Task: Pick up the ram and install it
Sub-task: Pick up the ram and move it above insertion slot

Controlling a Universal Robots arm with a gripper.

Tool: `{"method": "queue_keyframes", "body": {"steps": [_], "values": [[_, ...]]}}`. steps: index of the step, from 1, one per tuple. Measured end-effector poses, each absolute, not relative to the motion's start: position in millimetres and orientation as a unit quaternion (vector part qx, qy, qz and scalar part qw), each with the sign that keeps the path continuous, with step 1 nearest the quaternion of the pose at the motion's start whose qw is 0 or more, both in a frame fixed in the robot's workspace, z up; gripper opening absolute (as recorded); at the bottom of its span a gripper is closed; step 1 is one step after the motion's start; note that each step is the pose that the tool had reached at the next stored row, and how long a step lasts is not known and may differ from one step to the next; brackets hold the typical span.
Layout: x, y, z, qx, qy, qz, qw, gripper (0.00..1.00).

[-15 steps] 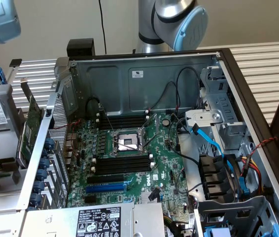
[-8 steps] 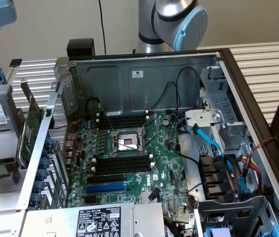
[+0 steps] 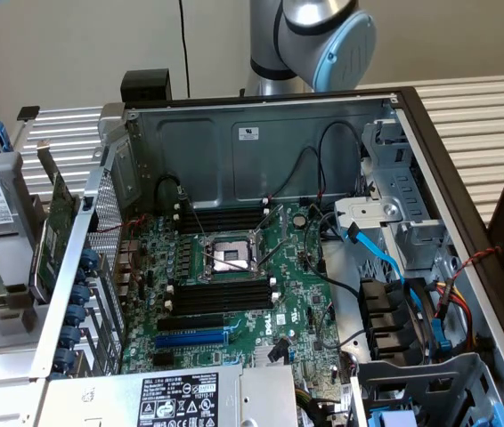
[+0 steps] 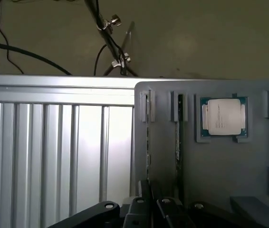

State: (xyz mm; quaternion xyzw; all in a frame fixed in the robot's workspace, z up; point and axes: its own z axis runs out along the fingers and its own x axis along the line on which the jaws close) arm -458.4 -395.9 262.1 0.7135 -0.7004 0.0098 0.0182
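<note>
In the wrist view the ram stands on edge in a narrow slot of a grey parts holder, seen as a thin line. A second stick stands in the next slot just beside it, and a processor chip lies in a square recess beyond that. The holder rests on a ribbed metal desk. The end effector is clenched on the nearer end of the ram's edge, with its dark fingers drawn close on either side of the board.

In the exterior view the robot arm shows at the upper middle of the frame, behind the open computer case. At the centre, the black memory slots on the motherboard look vacant.

The ram is probably light and stiff, but thin and brittle, with smooth faces that could slip. It is best held across its two flat faces near the middle of the long free edge, clear of the contact edge. The grip should be firm enough to keep it square, not so hard that it bends the board or crushes a chip.
</note>
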Motion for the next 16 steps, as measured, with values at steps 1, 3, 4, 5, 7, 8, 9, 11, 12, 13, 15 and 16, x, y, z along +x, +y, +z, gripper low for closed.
{"method": "queue_keyframes", "body": {"steps": [1, 3, 4, 5, 7, 8, 9, 11, 12, 13, 15, 16], "values": [[-455.9, -396.7, 266.8, 0.713, -0.700, 0.010, 0.019, 0.12], [-451.0, -398.3, 275.8, 0.714, -0.700, 0.009, 0.019, 0.12], [-448.6, -399.1, 280.1, 0.714, -0.700, 0.009, 0.019, 0.12], [-446.2, -399.9, 284.6, 0.714, -0.700, 0.008, 0.020, 0.12], [-441.4, -401.5, 293.7, 0.714, -0.700, 0.008, 0.020, 0.12], [-438.9, -402.3, 298.6, 0.714, -0.700, 0.007, 0.021, 0.12], [-436.7, -403.0, 303.2, 0.714, -0.700, 0.007, 0.021, 0.12], [-432.3, -404.3, 312.1, 0.714, -0.700, 0.006, 0.022, 0.12], [-430.0, -405.0, 316.6, 0.714, -0.699, 0.005, 0.023, 0.12], [-427.6, -405.7, 321.3, 0.714, -0.699, 0.005, 0.023, 0.12], [-422.7, -407.0, 330.3, 0.715, -0.699, 0.004, 0.024, 0.12], [-420.2, -407.5, 334.9, 0.715, -0.699, 0.003, 0.025, 0.12]]}}
